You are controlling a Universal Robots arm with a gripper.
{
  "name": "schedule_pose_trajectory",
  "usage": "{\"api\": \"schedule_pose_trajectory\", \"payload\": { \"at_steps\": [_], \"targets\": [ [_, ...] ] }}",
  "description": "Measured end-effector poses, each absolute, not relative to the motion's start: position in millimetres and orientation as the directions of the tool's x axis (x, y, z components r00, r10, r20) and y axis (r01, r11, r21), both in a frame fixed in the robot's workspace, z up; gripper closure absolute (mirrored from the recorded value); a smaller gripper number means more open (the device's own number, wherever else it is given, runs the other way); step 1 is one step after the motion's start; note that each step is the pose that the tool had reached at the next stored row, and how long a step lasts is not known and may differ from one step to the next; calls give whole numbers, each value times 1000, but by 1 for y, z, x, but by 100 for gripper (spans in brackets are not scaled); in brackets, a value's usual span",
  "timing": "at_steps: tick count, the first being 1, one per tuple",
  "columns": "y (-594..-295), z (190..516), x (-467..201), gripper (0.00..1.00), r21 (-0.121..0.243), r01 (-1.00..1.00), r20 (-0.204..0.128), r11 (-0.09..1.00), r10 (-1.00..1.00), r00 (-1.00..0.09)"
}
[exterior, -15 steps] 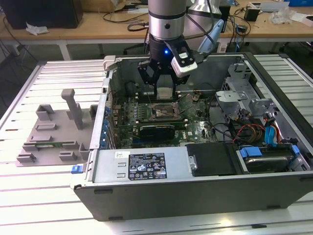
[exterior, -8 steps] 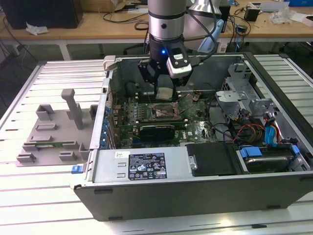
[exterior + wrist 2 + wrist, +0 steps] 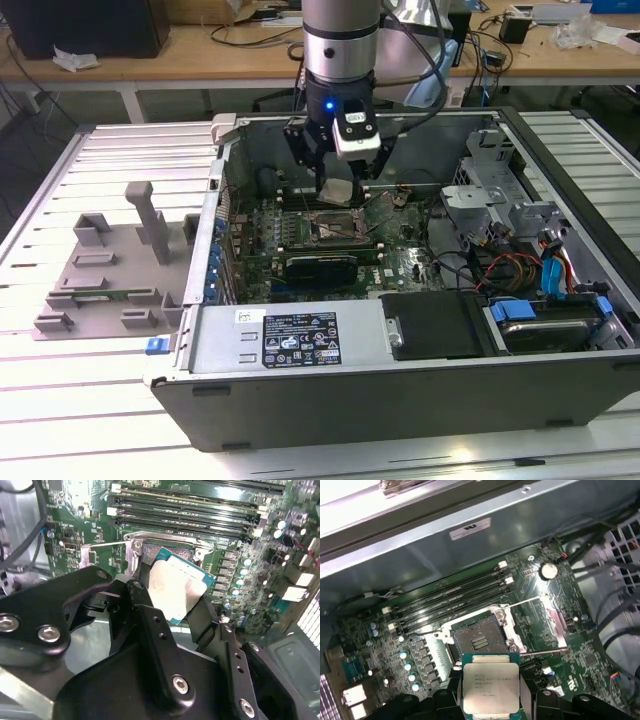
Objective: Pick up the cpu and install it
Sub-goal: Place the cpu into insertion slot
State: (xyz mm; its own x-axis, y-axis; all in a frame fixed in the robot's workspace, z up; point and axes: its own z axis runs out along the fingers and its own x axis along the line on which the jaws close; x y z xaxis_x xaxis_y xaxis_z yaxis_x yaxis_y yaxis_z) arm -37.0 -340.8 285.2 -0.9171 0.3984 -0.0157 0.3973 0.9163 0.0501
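Wooden desks (image 3: 150, 55) line the back of the room. In front of them a pale slatted worktop (image 3: 60, 400) carries an open computer case (image 3: 400, 390) lying on its side. A grey plastic tray (image 3: 110, 270) lies beside the case, toward the worktop's edge on the exterior view's left.

Inside the case a green motherboard (image 3: 400, 265) lies flat. The arm (image 3: 340, 40) reaches down into the case from above, toward its far wall. The hand (image 3: 338, 188) is about half open around the cpu (image 3: 337, 194), with two black fingers (image 3: 150, 625) pressed against opposite edges of the chip. In both wrist views the cpu (image 3: 175, 587) (image 3: 490, 687) sits between the fingers with its silver metal top showing and its green rim just visible around it.

The cpu hangs over the motherboard, just beside and above the square socket (image 3: 480, 637) and clear of it. The socket (image 3: 335, 230) stands uncovered with its contact field bare. Its metal clamp frame (image 3: 555, 625) lies swung open next to it, and thin lever rods stick out alongside. Long black memory slots (image 3: 455, 592) run in rows on the far side of the socket, between it and the case wall.
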Motion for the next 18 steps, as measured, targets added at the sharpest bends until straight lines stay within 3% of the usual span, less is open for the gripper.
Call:
{"api": "schedule_pose_trajectory", "payload": {
  "at_steps": [18],
  "targets": [
    [-341,284,-37,45,45,689,-20,724,690,-724]
  ]
}}
